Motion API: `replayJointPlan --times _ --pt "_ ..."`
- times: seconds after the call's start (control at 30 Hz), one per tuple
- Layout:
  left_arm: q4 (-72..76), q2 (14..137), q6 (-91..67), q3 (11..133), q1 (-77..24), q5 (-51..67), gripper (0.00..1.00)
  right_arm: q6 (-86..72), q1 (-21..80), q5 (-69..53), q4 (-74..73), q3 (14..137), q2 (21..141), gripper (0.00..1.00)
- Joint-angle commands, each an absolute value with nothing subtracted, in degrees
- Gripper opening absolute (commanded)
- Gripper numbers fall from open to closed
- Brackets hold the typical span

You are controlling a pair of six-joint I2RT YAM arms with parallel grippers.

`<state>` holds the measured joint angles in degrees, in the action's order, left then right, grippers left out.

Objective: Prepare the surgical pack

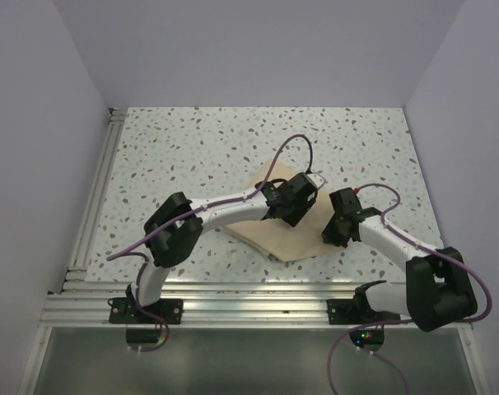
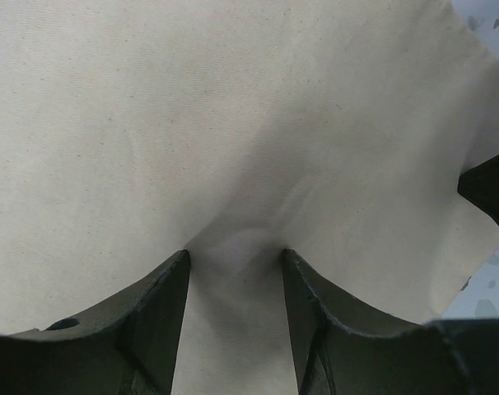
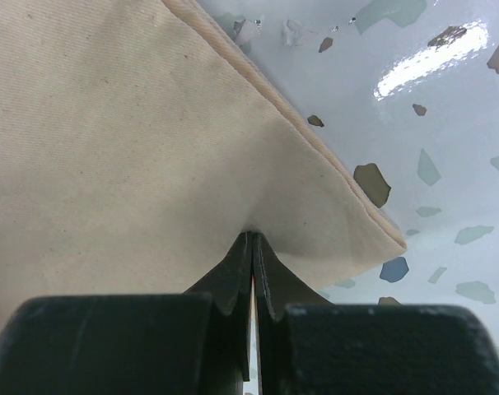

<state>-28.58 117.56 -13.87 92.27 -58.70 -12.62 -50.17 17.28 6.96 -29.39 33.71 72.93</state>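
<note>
- Left gripper (image 2: 235,255): fingers half apart, pressed onto the tan cloth (image 2: 192,123), gripping nothing.
- Right gripper (image 3: 253,237): closed, tips against the cloth's corner.
- Cloth: mid-table (image 1: 216,140).

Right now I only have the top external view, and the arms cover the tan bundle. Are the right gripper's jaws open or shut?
Observer: Shut. In the right wrist view the right gripper has its fingers together, with the tips against the tan cloth near a corner.
Reviewer: And the left one?
Observer: The left gripper has its fingers apart, tips on the cloth, which puckers into a small ridge between them.
Reviewer: Is anything of the contents showing?
Observer: No. Both wrist views show only cloth. At that corner there are stacked folded edges, lying on the speckled table.
</note>
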Motion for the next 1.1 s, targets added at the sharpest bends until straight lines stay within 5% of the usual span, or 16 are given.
replayJointPlan --times 0.0,0.63,0.8,1.07 --pt "-31.7 119.4 -12.5 95.3 -59.1 -10.3 0.52 -50.7 17.2 9.8 -33.2 30.1 74.9 0.0" --pt "-36.8 129.1 -17.6 96.7 -61.0 -25.9 0.28 -52.0 17.2 8.4 -32.0 28.8 72.1 0.0" --pt "-38.2 130.4 -18.8 97.6 -61.2 -35.0 0.0 -51.8 17.3 7.0 -30.6 28.7 70.7 0.0" --pt "-42.4 127.5 -16.8 100.7 -62.5 -44.3 0.0 -45.1 17.2 0.7 -24.6 30.4 65.1 0.0"
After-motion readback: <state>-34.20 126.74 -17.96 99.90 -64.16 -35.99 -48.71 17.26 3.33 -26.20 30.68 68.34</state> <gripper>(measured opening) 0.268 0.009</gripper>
